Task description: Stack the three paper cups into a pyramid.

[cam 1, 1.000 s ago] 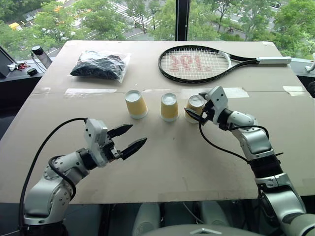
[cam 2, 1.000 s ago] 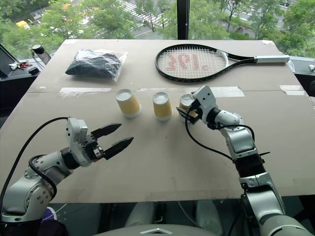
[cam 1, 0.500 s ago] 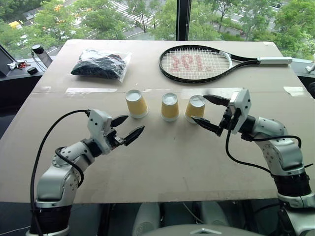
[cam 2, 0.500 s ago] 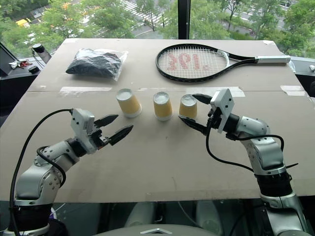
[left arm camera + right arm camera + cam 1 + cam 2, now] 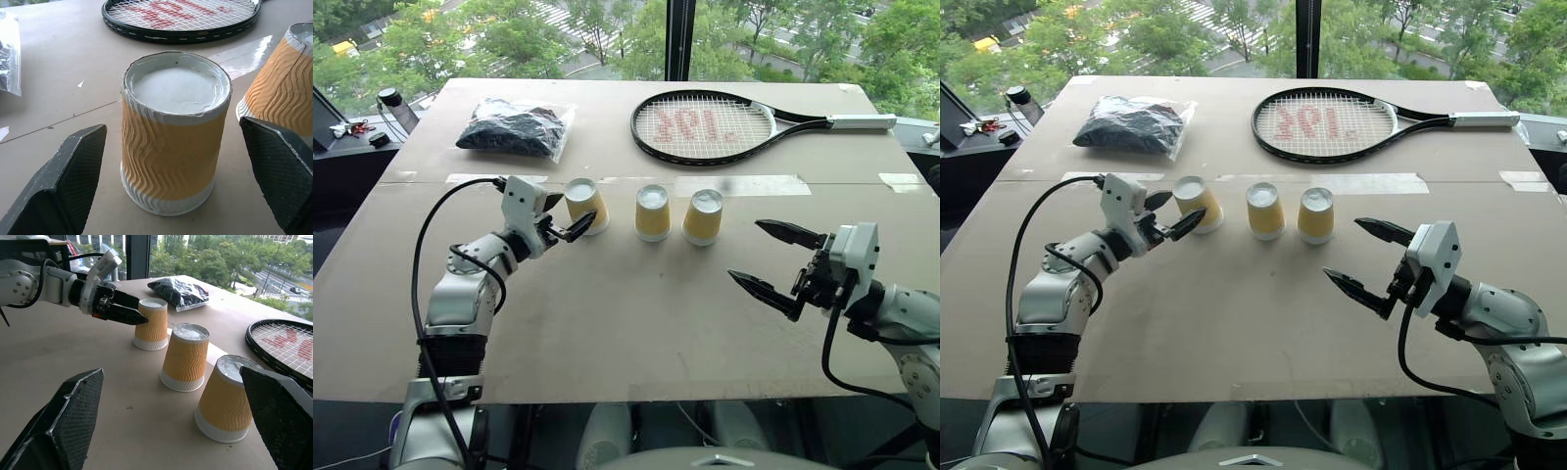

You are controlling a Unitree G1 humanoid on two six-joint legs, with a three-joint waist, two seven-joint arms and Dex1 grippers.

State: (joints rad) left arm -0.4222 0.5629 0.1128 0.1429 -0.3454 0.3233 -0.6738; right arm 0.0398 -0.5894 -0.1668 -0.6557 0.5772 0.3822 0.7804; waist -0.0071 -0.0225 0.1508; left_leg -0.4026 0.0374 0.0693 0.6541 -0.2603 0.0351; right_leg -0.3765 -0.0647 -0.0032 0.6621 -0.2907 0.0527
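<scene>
Three small tapered paper cups stand upside down in a row across the middle of the flat brown cardboard surface (image 5: 636, 323), each with wavy ribbed yellow-orange sides, a white band at the rim and a white base facing up: the left cup (image 5: 584, 205), the middle cup (image 5: 652, 212) and the right cup (image 5: 703, 216), near one another but apart, none stacked on another. Strips of clear tape (image 5: 744, 184) run along the seam of the surface just behind them. Beyond the cups lies a black-framed tennis racket (image 5: 705, 126) with white strings bearing a red mark and a white grip, and to its left a clear plastic bag (image 5: 514, 128) of dark material. The left pincer (image 5: 560, 218) has its two black, cross-hatched fingers spread wide, one on each side of the left cup, with gaps showing between the pads and the ribbed wall, so it brackets the cup without clamping it. The left arm reaches forward over the surface with its wrist roughly level and the fingers pointing toward the row. The right pincer (image 5: 773, 262) hangs over bare cardboard nearer the robot and to the right of the right cup, well apart from it; its fingers stand wide apart and hold nothing, pointing level toward the left, with the forearm bent in from the right edge.
</scene>
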